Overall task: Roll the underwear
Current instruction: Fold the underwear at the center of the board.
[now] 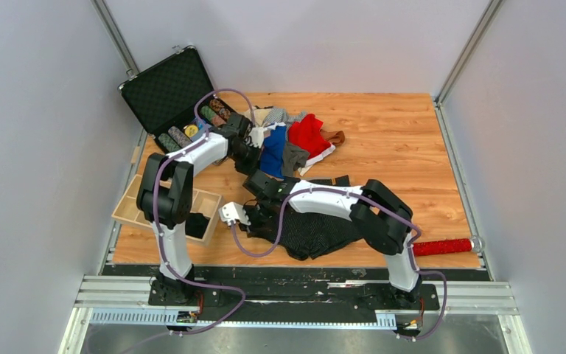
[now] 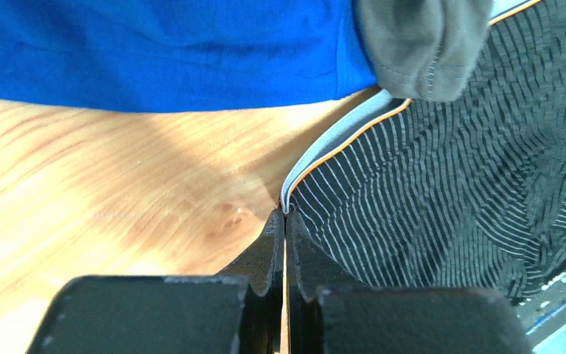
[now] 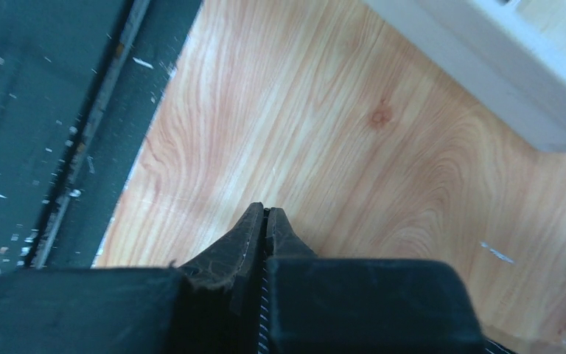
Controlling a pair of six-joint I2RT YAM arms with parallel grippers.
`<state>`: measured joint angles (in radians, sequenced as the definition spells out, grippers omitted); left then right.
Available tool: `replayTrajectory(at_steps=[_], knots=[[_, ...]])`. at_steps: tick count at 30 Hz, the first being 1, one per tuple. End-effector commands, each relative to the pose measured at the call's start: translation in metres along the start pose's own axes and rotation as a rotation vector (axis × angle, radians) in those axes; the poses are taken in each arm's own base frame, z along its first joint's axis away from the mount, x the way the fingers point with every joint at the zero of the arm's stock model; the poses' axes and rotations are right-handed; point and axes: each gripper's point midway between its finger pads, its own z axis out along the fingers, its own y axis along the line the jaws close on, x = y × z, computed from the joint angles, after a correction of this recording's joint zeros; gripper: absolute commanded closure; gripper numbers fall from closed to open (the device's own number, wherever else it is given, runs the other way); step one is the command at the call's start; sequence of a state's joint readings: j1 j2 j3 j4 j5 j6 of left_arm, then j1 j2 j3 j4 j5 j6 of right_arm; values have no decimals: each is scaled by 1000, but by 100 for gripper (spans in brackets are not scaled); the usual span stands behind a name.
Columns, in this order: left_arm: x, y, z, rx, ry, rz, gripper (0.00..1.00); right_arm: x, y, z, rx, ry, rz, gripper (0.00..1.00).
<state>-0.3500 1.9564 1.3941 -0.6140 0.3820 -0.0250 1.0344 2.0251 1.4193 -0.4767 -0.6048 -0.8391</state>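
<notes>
Black striped underwear lies spread on the wooden table in front of the arms. In the left wrist view my left gripper is shut on the pale, orange-trimmed waistband edge of that underwear, at its far left corner. My right gripper is shut too, with a sliver of the striped cloth showing between its jaws; it holds the near left edge. Behind lie more underwear: blue, red, grey and brown.
An open black case with poker chips stands at the back left. A wooden tray sits by the left arm's base. A red bristly stick lies at the front right. The table's dark front edge is close to the right gripper.
</notes>
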Motion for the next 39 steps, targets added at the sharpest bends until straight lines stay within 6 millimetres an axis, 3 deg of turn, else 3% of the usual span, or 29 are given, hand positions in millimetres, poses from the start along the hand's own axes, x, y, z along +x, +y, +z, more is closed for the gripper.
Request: replayTrajectory(at_steps=[1, 4, 7, 12, 19, 26, 32, 39], knots=[[-32, -27, -53, 61, -119, -3, 100, -78, 0, -48, 29, -186, -38, 100], [-40, -44, -69, 115, -136, -40, 100, -89, 7, -62, 35, -217, -27, 100], [-48, -60, -80, 174, -151, -74, 100, -86, 14, -76, 56, -234, -12, 100], [-61, -81, -85, 276, -164, -134, 100, -63, 23, -103, 107, -229, 41, 100], [-90, -112, -64, 340, -173, -127, 100, -31, 36, -138, 193, -230, 96, 100], [-97, -152, -37, 397, -141, -66, 100, -9, 47, -148, 253, -230, 124, 100], [-102, -165, -12, 359, -127, -41, 100, 17, 60, -157, 291, -213, 161, 100], [-116, -176, 3, 320, -149, -4, 100, 41, 80, -171, 343, -203, 164, 100]])
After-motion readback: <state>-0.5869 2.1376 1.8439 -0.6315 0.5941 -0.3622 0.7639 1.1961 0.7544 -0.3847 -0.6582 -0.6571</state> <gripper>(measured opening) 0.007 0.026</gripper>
